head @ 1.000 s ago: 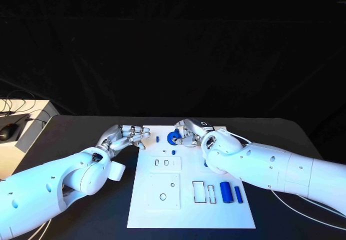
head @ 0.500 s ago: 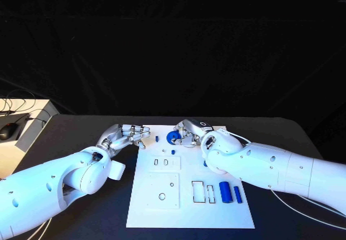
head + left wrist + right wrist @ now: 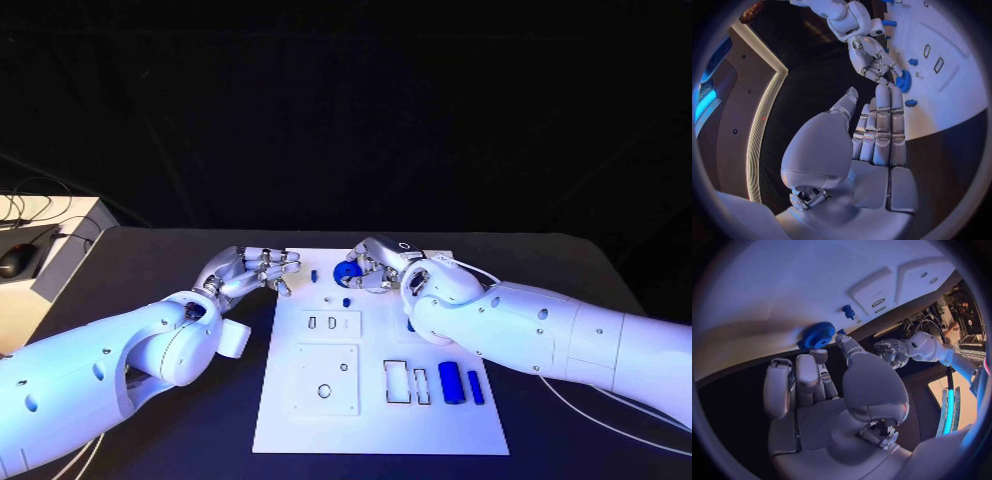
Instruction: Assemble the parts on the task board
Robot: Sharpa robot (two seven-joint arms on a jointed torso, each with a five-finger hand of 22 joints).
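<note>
On the black table (image 3: pixel 173 250), centre: white task board (image 3: pixel 361 420), long edge running away from the robot.

Item 1, blue gear (image 3: pixel 348 273): toothed disc at the far end of the task board. The right hand (image 3: pixel 378 268) is at it, fingertips touching or nearly touching its rim; in the right wrist view the gear (image 3: pixel 819 334) sits just beyond the fingertips (image 3: pixel 820 356), flat on the board. Whether it is pinched or only touched cannot be told.

Item 2, left hand (image 3: pixel 257 272): at the far left edge of the board, holding nothing, fingers straight and close together in the left wrist view (image 3: pixel 879 135), near the gear (image 3: pixel 903 81) but apart from it.

Item 3, small blue peg (image 3: pixel 349 302): standing on the board just nearer the robot than the gear.

Item 4, two blue bars (image 3: pixel 451 384): lying side by side at the near right of the board, beside a pair of outlined slots (image 3: pixel 398 384). Untouched.

Step in hand, by judgement: seating or turning the gear at its post. Most parts are not yet placed; the task looks early.

Next move calls for: a firm hold on the gear's rim, kept level, pressed straight down. A tilted gear may jam.
</note>
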